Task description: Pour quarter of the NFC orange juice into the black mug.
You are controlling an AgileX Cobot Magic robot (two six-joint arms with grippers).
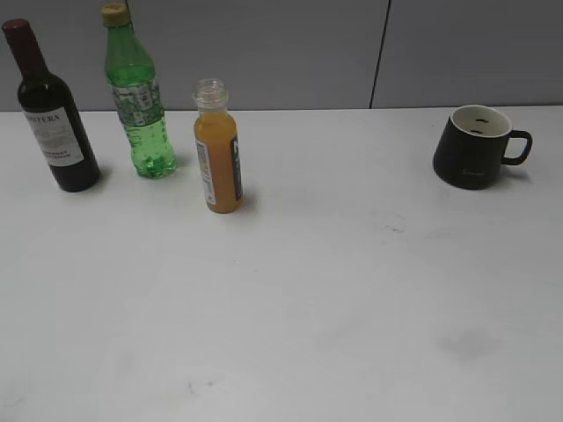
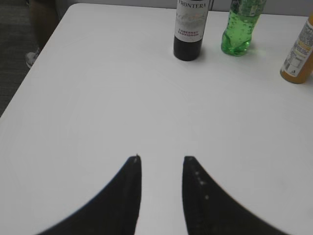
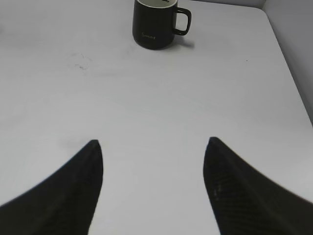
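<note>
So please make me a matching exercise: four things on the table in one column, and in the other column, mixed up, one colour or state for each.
Things:
1. wine bottle
2. green bottle
3. juice bottle
4. mug

Descriptions:
A. has no cap, orange liquid inside
B. black outside, pale inside, handle
C. has a yellow cap
D. dark glass, dark red top, white label

Pairs: 1-D, 2-C, 3-A, 4-B

1. Bottles: three, all upright — one NFC orange juice (image 1: pixel 218 148), capless; one green plastic bottle (image 1: pixel 138 97), yellow cap; one dark wine bottle (image 1: pixel 51 114).
2. Mugs: one black mug (image 1: pixel 475 148).
3. Tables: one white table (image 1: pixel 334 308).
4. Grippers: two — left gripper (image 2: pixel 161 157), right gripper (image 3: pixel 153 140).
</note>
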